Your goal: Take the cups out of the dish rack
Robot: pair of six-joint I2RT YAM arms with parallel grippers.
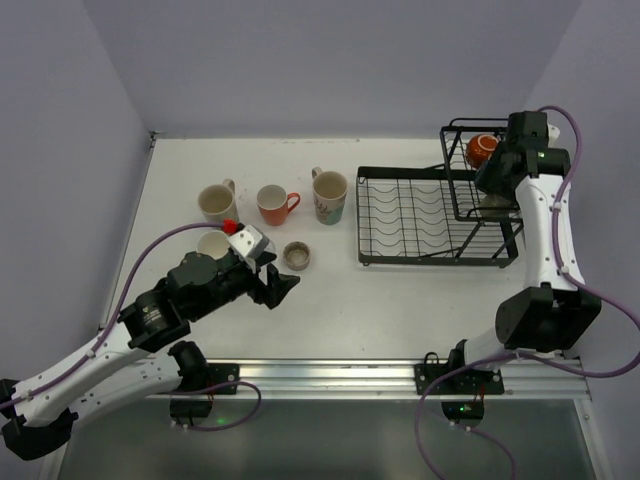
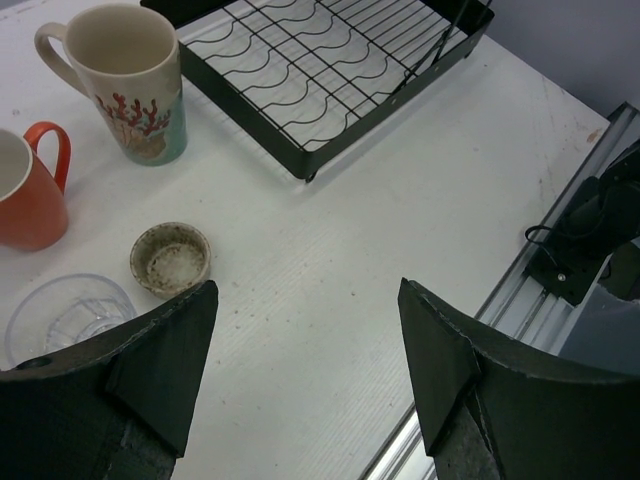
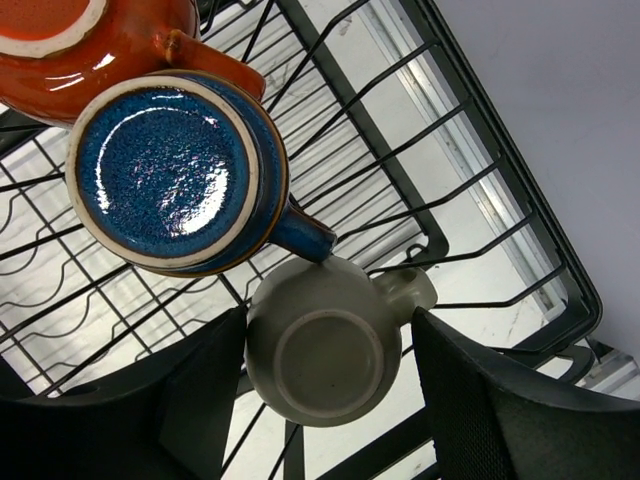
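Approx 5 cups (image 1: 273, 204) sat out on counter (image 1: 400, 310); 3 were left in rack basket (image 1: 455, 130). Left pincer (image 2: 307, 290) was spread, empty; right pincer (image 3: 328, 318) was spread over beige cup (image 3: 320, 375).

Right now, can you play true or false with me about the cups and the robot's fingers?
1. The left fingers hold a cup. False: they are open, nothing between them.
2. A blue cup sits in the dish rack. True.
3. The orange mug on the table lies on its side. False: it stands upright.
4. The right fingers are open, with a beige cup between them. True.
5. The patterned mug is in the dish rack. False: it stands on the table beside it.
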